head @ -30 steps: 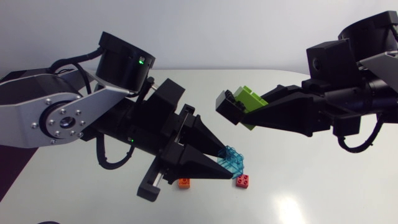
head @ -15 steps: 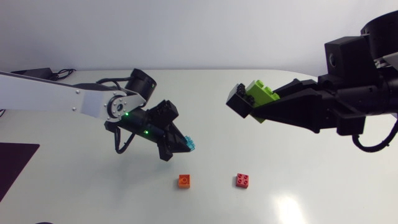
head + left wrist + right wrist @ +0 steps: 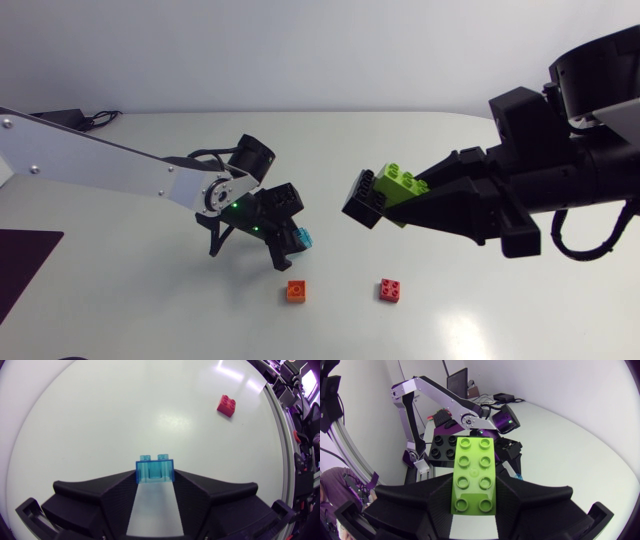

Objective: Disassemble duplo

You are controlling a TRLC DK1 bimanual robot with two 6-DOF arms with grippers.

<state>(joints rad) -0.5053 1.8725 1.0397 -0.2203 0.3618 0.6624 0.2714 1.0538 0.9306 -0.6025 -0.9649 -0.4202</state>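
Left pincer [image 3: 291, 250] clamped a translucent blue brick [image 3: 155, 469], apparently due for release onto the desk [image 3: 470, 315]; right pincer [image 3: 474, 497] gripped a lime-green brick [image 3: 474, 467].

Robotics laboratory. A plain white worktop [image 3: 150, 320] carries two articulated arms: left arm [image 3: 100, 170] at frame left, right arm [image 3: 590, 170] at frame right, each with a black end effector.

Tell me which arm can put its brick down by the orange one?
Left. Its jaws hold the see-through blue plastic brick low, close to the small orange square brick. The right jaws are higher, holding a lime-green brick joined to a black brick.
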